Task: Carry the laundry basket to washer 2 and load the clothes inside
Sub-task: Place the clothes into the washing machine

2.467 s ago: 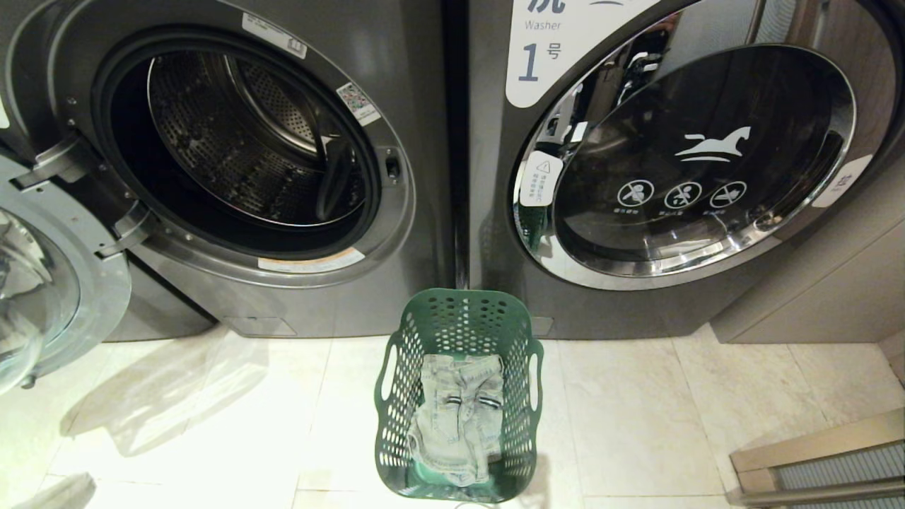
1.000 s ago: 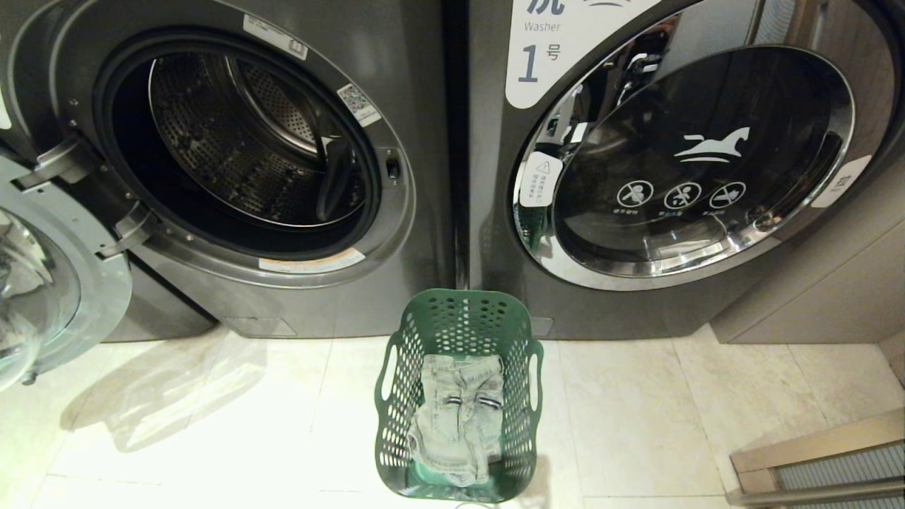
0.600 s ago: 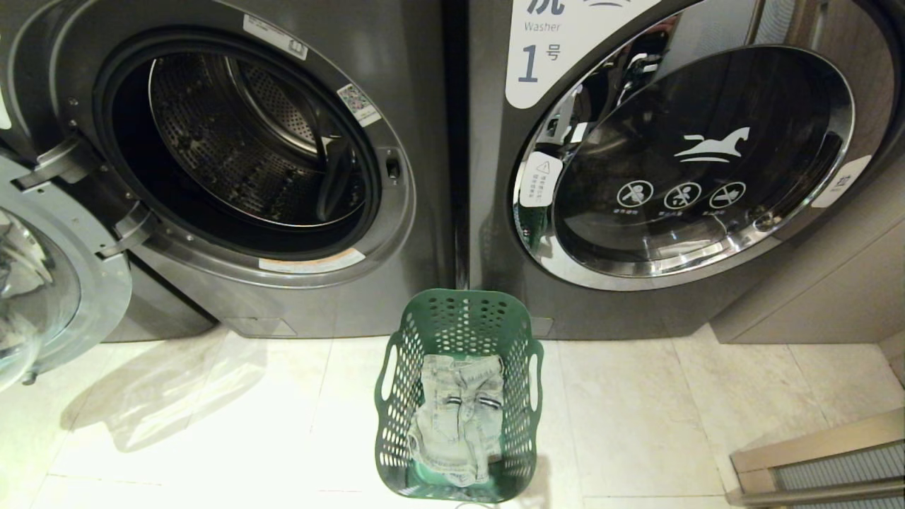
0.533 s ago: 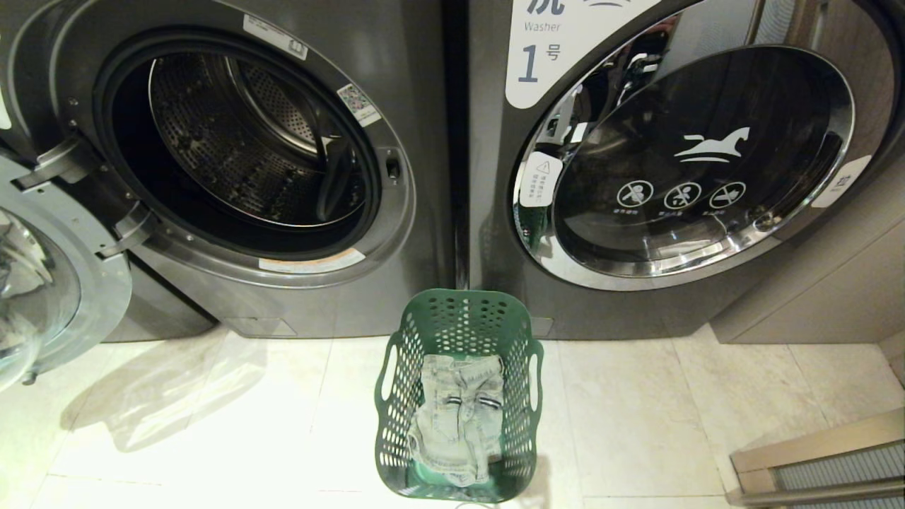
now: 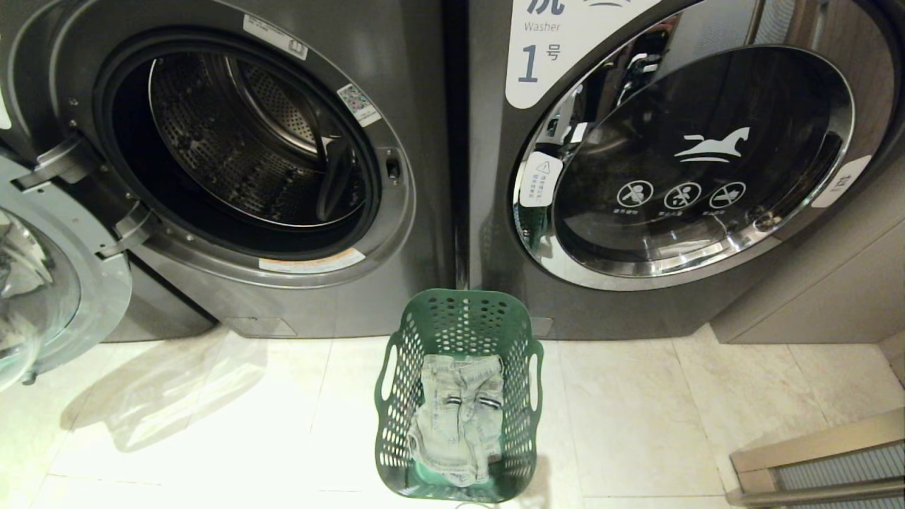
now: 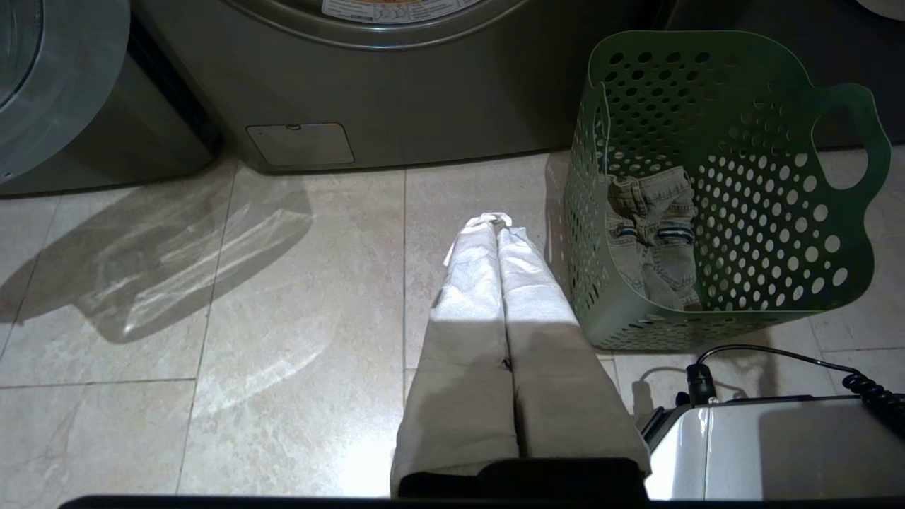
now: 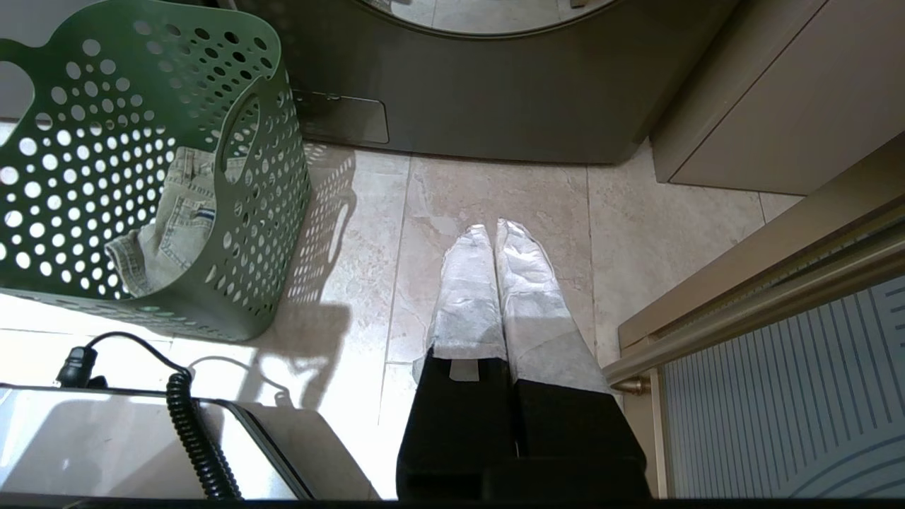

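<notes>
On the tile floor point(image 5: 636, 424), between two washers, stands the green basket point(image 5: 459, 318) with pale jeans point(image 5: 459, 417) inside. At left, one washer point(image 5: 247, 297) has its door point(image 5: 42, 297) swung open; washer 1 point(image 5: 679, 162) at right is closed. Both arms hang low over the floor, left gripper point(image 6: 496, 223) and right gripper point(image 7: 493, 230) pressed closed, holding nothing, either side of the basket.

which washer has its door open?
The left washer: its door is swung out to the left and the drum is exposed. The right washer, labelled 1, has its glass door shut.
</notes>
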Robot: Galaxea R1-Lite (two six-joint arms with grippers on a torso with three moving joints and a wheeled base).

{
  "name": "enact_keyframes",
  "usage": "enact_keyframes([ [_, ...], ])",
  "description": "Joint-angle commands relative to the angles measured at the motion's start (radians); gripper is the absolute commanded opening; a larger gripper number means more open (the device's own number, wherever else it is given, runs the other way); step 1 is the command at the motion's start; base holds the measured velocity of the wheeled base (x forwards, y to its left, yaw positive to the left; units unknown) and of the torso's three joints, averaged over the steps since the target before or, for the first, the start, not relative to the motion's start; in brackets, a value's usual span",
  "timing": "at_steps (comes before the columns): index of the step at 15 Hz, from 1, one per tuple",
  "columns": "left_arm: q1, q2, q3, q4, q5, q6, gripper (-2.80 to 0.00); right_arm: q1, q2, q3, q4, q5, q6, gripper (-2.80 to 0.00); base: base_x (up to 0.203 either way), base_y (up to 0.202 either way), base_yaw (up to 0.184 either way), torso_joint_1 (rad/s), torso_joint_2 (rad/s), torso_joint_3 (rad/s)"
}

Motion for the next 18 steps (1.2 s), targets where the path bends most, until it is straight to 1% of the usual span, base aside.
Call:
enact_keyframes([
  [1, 0.000, 0.002, -0.001, -0.001, 0.000, -0.001, -2.80, 0.000, 0.001, 0.001, 0.001, 0.001, -0.002, -2.80, 0.000, 0.000, 0.000, 0.000, 0.00, 0.000],
  [14, 0.000, 0.002, 0.000, 0.000, 0.000, 0.002, -2.80, 0.000, 0.000, 0.001, 0.000, -0.001, -0.001, -2.80, 0.000, 0.000, 0.000, 0.000, 0.00, 0.000],
  [18, 0.000, 0.002, 0.000, 0.000, 0.000, 0.002, -2.80, 0.000, 0.001, 0.001, 0.000, 0.005, -0.011, -2.80, 0.000, 0.000, 0.000, 0.000, 0.00, 0.000],
])
